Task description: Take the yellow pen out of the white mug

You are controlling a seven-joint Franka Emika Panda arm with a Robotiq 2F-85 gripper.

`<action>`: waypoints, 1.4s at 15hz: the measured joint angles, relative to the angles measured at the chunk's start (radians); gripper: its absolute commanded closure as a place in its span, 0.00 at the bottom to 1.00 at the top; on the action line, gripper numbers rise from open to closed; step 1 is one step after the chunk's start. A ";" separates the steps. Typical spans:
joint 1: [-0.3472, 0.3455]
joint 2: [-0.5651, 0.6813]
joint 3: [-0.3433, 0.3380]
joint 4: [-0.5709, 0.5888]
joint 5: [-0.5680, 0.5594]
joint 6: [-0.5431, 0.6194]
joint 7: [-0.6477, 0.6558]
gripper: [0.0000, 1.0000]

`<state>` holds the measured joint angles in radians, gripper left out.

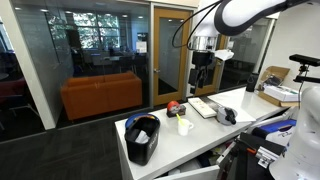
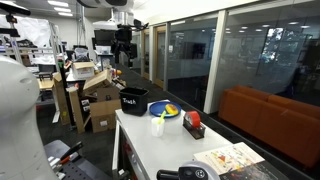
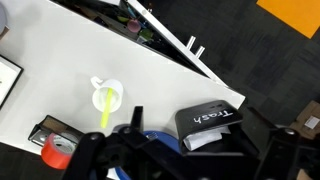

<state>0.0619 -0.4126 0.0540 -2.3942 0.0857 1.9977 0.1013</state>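
Observation:
The white mug (image 1: 184,126) stands on the white table (image 1: 190,140), with the yellow pen (image 1: 181,117) upright in it. Both also show in an exterior view, mug (image 2: 158,128) and pen (image 2: 162,116), and in the wrist view, mug (image 3: 109,96) and pen (image 3: 104,110). My gripper (image 1: 203,68) hangs high above the table, well clear of the mug, and shows far above the bin in an exterior view (image 2: 123,52). In the wrist view its dark fingers (image 3: 203,150) are spread wide and empty.
A black bin marked "Trash" (image 3: 210,119) stands near the mug at the table's end (image 1: 143,138). A blue plate (image 2: 166,111), a small red object (image 2: 193,124) and an open book (image 1: 205,107) lie on the table. Boxes (image 2: 100,100) stand on the floor.

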 measured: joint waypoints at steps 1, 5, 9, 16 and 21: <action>-0.004 0.021 0.000 0.000 -0.004 0.026 0.004 0.00; -0.010 0.096 -0.006 0.003 -0.005 0.124 0.004 0.00; -0.017 0.156 -0.015 0.021 -0.005 0.206 0.003 0.00; -0.046 0.252 -0.056 0.080 -0.010 0.268 -0.011 0.00; -0.045 0.253 -0.055 0.083 -0.010 0.268 -0.011 0.00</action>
<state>0.0173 -0.1601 -0.0013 -2.3116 0.0757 2.2655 0.0904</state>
